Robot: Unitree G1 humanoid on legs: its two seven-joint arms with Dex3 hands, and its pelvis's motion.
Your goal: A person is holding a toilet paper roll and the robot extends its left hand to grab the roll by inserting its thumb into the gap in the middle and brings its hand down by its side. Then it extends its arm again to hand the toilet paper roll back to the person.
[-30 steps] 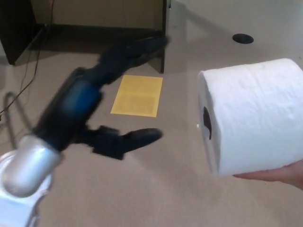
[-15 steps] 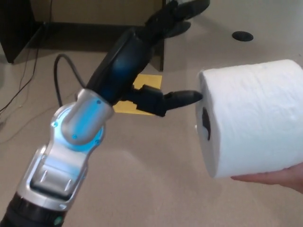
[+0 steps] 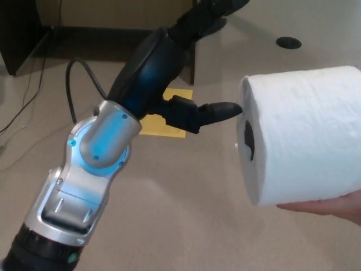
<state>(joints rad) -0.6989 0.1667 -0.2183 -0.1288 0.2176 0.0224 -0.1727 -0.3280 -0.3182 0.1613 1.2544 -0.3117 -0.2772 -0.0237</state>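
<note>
Your robot's black left hand [image 3: 186,68], on its silver and blue arm, has come up from low at the left within the last second and over the last half second has crept only slightly nearer the big white toilet paper roll [image 3: 302,135]. The roll lies on its side at the right, resting on a person's hand [image 3: 333,204] underneath, its dark centre hole [image 3: 248,141] turned toward you. The hand is spread and holding nothing: the thumb [image 3: 217,112] points right, its tip at the roll's flat end face above the hole, while the two fingers [image 3: 214,14] reach away toward the far dark cabinet [image 3: 194,53]. A yellow paper sheet [image 3: 169,110] shows on the beige floor behind the arm. I judge the reach nearly done but the thumb sits too high; you would want it lowered into the hole before closing. The right hand does not show
</note>
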